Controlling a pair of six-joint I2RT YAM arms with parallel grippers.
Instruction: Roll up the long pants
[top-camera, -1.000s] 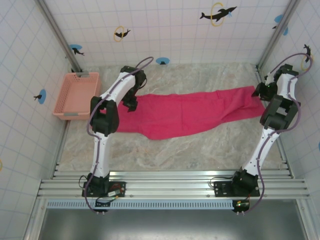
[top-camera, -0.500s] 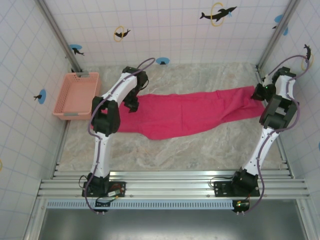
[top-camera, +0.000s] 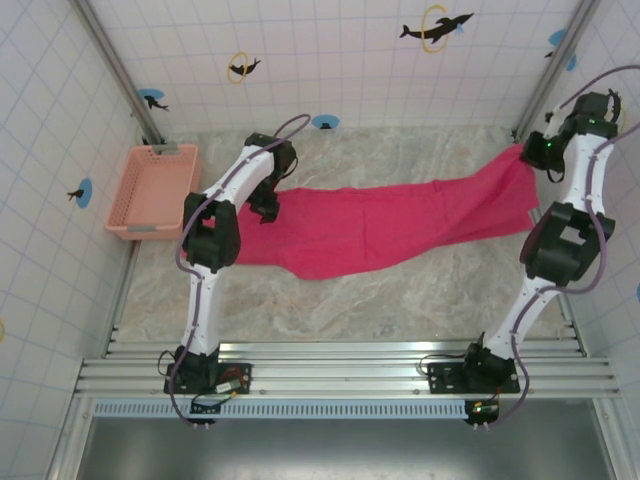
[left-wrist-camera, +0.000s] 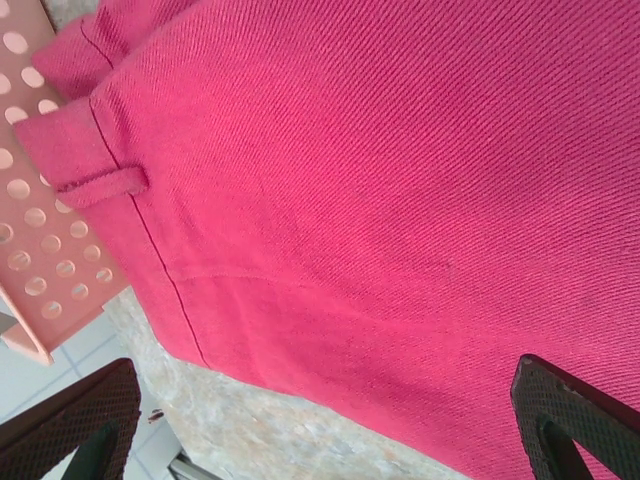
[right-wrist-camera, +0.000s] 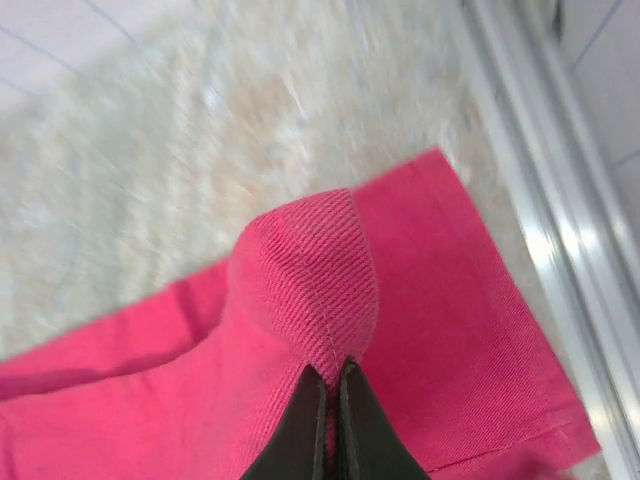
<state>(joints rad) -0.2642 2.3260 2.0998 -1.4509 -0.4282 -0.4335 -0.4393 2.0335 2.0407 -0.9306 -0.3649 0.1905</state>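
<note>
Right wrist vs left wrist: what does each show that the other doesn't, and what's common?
Right wrist: right gripper shut on a pinched fold at a leg end of the long pants, metal rail alongside. Left wrist: left gripper open over the waistband, with a belt loop and the basket beside it. Both: pink-red cloth on the marble table.

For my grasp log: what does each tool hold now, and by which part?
The right tool pinches the long pants at a leg's hem end; the left tool, open, holds nothing.
</note>
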